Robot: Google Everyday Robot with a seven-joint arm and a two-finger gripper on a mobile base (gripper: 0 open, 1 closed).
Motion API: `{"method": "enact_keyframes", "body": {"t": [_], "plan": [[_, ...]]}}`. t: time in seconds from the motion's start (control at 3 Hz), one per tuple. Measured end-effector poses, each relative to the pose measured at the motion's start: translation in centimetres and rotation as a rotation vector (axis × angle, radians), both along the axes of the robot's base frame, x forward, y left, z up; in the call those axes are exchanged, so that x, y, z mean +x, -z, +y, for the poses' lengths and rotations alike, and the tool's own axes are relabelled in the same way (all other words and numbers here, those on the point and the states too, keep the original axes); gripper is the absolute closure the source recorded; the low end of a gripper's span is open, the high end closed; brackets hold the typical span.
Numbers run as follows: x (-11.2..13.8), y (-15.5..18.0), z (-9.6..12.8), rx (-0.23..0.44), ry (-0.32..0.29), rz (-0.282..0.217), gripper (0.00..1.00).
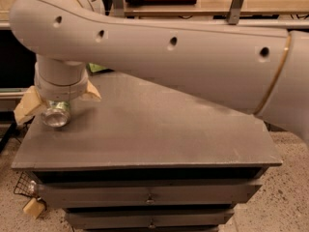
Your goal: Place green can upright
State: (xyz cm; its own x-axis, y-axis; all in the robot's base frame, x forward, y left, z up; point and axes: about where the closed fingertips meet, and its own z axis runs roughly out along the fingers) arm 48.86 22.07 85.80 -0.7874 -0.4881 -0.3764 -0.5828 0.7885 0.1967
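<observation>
My gripper hangs over the left edge of the grey cabinet top. Its tan fingers stand on either side of the green can and are wide open. The can is tilted with one silver end facing the camera, and little of its green print shows. It lies on the surface. The big white arm crosses the whole view and hides the back of the cabinet top.
A bit of a green object peeks out behind the arm at the back left. Drawers are below the top. A shelf rack stands behind. A wire basket hangs at the lower left.
</observation>
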Motion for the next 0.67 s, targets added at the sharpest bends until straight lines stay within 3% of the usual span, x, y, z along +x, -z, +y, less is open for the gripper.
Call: {"method": "enact_keyframes", "body": {"t": [0.67], "plan": [[2.6, -0.8, 6.3, 0.01, 0.095, -0.031, 0.0]]}}
